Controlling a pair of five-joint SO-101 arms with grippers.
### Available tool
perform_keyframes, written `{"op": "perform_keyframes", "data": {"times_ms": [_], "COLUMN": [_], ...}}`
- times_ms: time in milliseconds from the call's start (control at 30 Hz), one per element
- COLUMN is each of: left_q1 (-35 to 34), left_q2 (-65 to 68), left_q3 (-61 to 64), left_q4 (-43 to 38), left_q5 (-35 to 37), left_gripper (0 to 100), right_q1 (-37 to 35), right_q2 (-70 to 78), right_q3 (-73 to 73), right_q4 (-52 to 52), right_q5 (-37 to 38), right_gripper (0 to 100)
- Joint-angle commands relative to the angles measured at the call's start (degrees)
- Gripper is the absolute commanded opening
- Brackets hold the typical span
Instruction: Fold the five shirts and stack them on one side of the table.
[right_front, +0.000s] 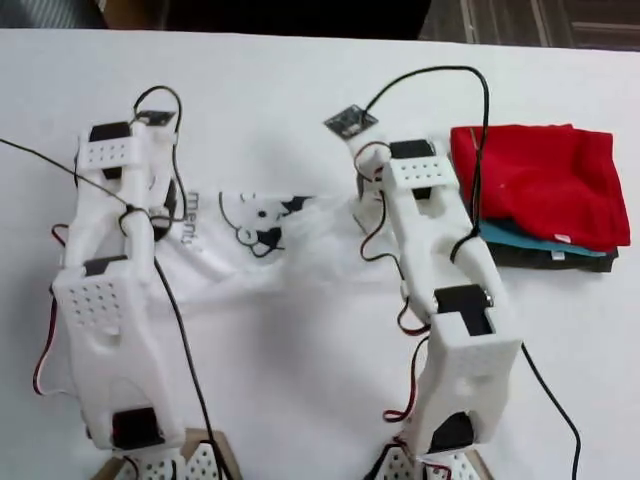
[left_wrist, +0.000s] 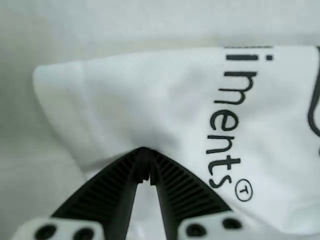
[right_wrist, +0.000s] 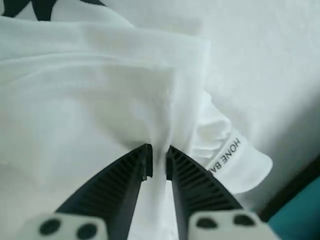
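White cotton is pinched in both of my grippers. My left gripper (left_wrist: 145, 172) has its fingertips pressed together on a fold of the white shirt (left_wrist: 150, 100). My right gripper (right_wrist: 157, 160) is narrowed to a slit, with a ridge of the same cloth squeezed between its fingers.

The shirt lies rumpled across the middle of the table (right_front: 300, 90), stretched between my two arms, and their bodies cover its ends in the high view. Black cables (right_front: 185, 330) trail over the cloth on my left side, and another loops across the red shirt (right_front: 545, 180).

That red shirt tops a folded stack at the table's right side, just beside my right arm. A teal shirt (right_front: 530, 243) lies under it and a dark shirt (right_front: 540, 260) is at the bottom.

Printed on the white shirt are a black cartoon face (right_front: 255, 225) and a line of black lettering (left_wrist: 230, 120). A small white label (right_wrist: 230, 152) with dark print sits at the hem near my right fingers.
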Motion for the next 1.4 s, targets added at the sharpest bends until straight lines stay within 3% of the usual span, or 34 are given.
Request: {"op": "perform_keyframes", "data": {"times_ms": [0, 200, 333, 633, 833, 900, 1133, 1367], "left_q1": [0.62, 1.58, 1.49, -4.75, -7.38, -7.21, -7.30, -7.38], "left_q2": [0.35, 0.35, -0.44, -0.44, 2.11, 3.25, 10.81, 11.69], "left_q3": [0.13, -0.22, -0.40, -16.66, -17.10, -17.01, -17.54, -21.93], "left_q4": [-2.81, -2.90, -2.29, 11.16, 12.40, 11.87, 8.09, 11.16], "left_q5": [0.26, 0.18, 0.26, -0.09, 0.35, 0.44, 0.53, 2.02], "left_gripper": [3, 3, 3, 16, 16, 16, 16, 16], "right_q1": [0.66, 2.59, 4.97, 1.01, 0.22, -0.04, -0.13, -0.13], "right_q2": [-10.33, -28.88, -38.73, -51.12, -50.42, -49.80, -49.10, -49.01], "right_q3": [-0.18, 2.11, 15.21, 53.89, 68.13, 70.51, 70.15, 69.98], "right_q4": [0.66, 7.43, 6.11, -19.03, -38.29, -42.68, -43.12, -43.30], "right_q5": [-0.62, -0.62, -3.52, -5.54, -10.81, -10.90, -10.73, -10.90], "right_gripper": [6.2, 6.3, 6.7, 30.3, 31.9, 31.9, 31.9, 31.9]}}
